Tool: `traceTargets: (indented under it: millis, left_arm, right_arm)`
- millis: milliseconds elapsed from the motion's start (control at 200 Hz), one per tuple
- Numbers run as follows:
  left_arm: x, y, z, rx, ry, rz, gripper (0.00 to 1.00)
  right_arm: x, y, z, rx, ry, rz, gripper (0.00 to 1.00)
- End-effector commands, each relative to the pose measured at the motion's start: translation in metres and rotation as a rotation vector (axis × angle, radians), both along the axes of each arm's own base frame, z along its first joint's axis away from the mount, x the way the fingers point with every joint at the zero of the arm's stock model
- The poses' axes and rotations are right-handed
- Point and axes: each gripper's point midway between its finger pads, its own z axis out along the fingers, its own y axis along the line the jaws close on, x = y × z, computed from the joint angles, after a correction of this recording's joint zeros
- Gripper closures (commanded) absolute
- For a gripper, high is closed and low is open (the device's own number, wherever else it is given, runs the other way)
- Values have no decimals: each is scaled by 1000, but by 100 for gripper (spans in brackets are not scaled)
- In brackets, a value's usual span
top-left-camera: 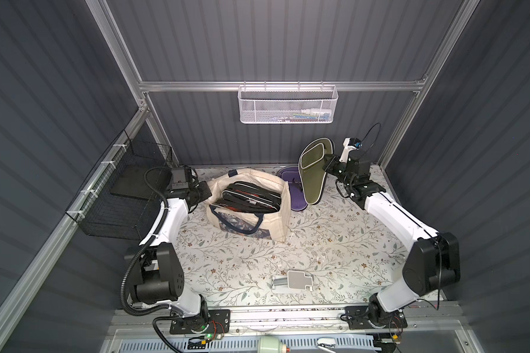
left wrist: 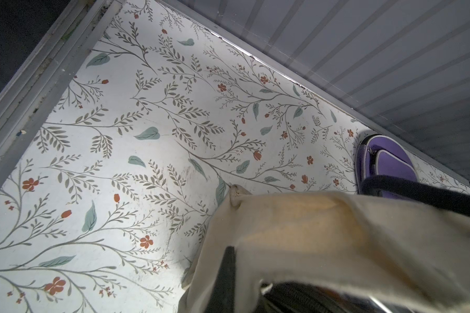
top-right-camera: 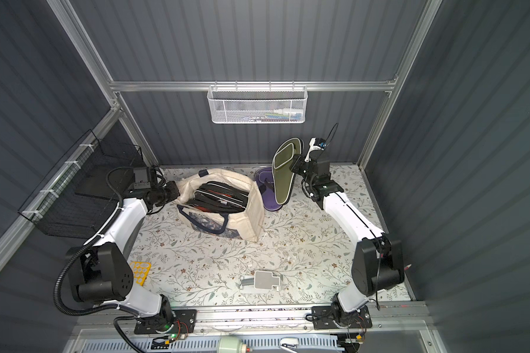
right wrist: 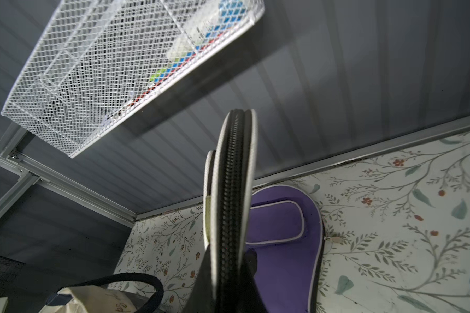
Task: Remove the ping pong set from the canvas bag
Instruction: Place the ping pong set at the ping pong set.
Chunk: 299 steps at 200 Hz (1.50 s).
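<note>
**A:** Which step is being worked?

**B:** Extraction, judged part done. A paddle-shaped olive-green zip case with white piping (top-left-camera: 312, 180) is being held in the air by the right gripper (top-left-camera: 328, 163). Its jaws are being pressed almost fully together on the case's side edge, near the broad end. In the right wrist view the case is being seen edge-on, zip outward.

**A:** And the bag?

**B:** The cream canvas tote bag with navy strap handles (top-left-camera: 277, 214) is being stood on the flower-printed tabletop (top-left-camera: 318, 244), lower than the right gripper and off towards the other arm. Its rim is being pinched by the left gripper (top-left-camera: 207, 195), jaws fully closed on cloth. In the left wrist view the canvas is being draped over one dark finger (left wrist: 225, 271). Black zip cases (top-left-camera: 248, 195) are being shown inside the open mouth.

**A:** What is being called for next?

**B:** A set-down, probably. A purple paddle-shaped zip case (top-left-camera: 296, 201) is lying flat just beneath the held case, so bare table beside it is being favoured. Release should wait until the case is resting. The bag's rim should be held meanwhile.
</note>
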Motion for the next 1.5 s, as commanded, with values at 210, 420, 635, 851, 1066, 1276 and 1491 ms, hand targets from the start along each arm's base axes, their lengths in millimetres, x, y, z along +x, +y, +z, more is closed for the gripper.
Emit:
traceTargets:
  millis: [210,420,635,851,1066,1276,1491]
  left_arm:
    - [-5,20,-18,44,61,56,100]
    - [-5,21,-16,46,58,56,100]
    - [-6,21,-17,50,60,56,100]
    - [-5,21,-17,48,60,57,100]
    - [-5,21,-18,48,62,56,100]
    - [-5,21,-17,48,60,57,100]
    - [-6,21,-17,48,59,56,100]
  right_arm:
    - [44,-6,-13,259,-56,26,100]
    - [66,-12,-42,345,-29,19,100]
    - [77,-15,-74,363,20,2,100]
    - [83,-21,-97,366,49,-15,100]
    - [90,-26,-116,366,74,-26,100]
    - [97,-31,-130,359,92,-43,100]
    - [98,-37,-146,348,124,-69,97]
